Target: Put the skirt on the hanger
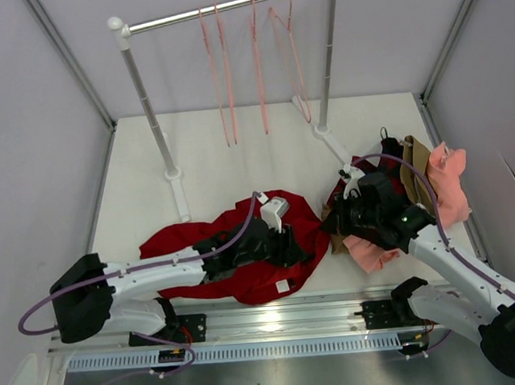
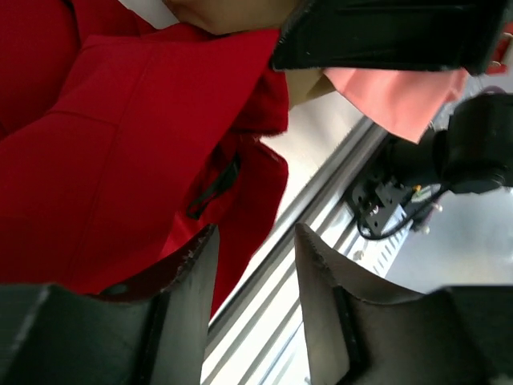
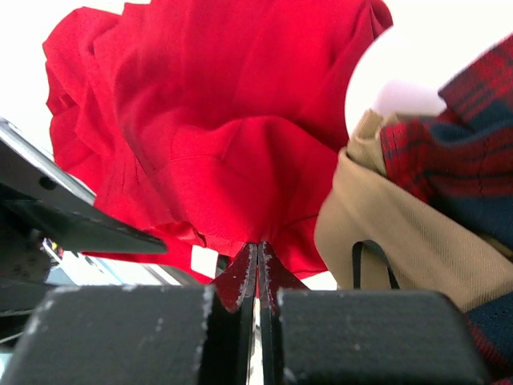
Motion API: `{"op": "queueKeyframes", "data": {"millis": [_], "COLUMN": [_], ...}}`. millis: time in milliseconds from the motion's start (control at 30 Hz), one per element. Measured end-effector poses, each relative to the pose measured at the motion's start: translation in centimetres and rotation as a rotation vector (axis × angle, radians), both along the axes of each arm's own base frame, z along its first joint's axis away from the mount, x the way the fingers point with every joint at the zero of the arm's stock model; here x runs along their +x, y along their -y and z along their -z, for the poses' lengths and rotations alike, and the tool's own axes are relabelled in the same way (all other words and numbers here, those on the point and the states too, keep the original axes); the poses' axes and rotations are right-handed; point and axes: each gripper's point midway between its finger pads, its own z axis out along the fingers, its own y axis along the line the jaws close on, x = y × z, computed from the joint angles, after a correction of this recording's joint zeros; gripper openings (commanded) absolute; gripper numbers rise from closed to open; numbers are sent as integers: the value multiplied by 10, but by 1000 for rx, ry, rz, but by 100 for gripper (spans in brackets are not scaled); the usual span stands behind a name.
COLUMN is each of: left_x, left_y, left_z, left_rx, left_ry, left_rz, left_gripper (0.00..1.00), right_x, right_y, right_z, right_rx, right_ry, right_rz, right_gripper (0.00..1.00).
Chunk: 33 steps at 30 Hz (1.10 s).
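The left arm point(image 1: 148, 277) is reaching low across the skirt point(image 1: 252, 287), left fingers point(image 2: 192, 297) closing at its edge; the right fingers point(image 3: 236, 277) are pinching the skirt's rim.

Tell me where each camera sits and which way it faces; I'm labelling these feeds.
Top external: above and behind the bases, looking down at the table, clothes rail and hangers; left arm and right arm show.
Left wrist: on the left arm, facing past the open left gripper over the skirt toward the metal edge rail.
Right wrist: facing along the shut right gripper, which pinches the skirt; plaid garment beside.
Shared: all three show the skirt.
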Motion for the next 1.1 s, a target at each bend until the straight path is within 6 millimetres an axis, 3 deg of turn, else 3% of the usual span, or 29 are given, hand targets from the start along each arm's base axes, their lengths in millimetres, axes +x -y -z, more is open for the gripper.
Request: {"op": "queueKeyframes", "data": {"millis": [233,333,700,1100], "left_x": [4,5,2,20], "left_y": [3,2,15,24], "left_z": [52,64,83,72], "left_rx": [36,48,70,4], "left_ry": [-68,-80,-43,32], "left_rz": [-104,-128,-139,-170], "left_gripper": [41,40,44,48], "right_x": [-3,-2,-1,-4], "right_y": [2,4,7,7], "right_z": [2,-2,-3,2], "right_rx": [-1,2,-7,-10], "right_ry": [4,25,34,26], "right_rz": [5,16,35,27], "right_gripper": [0,0,0,0]}}
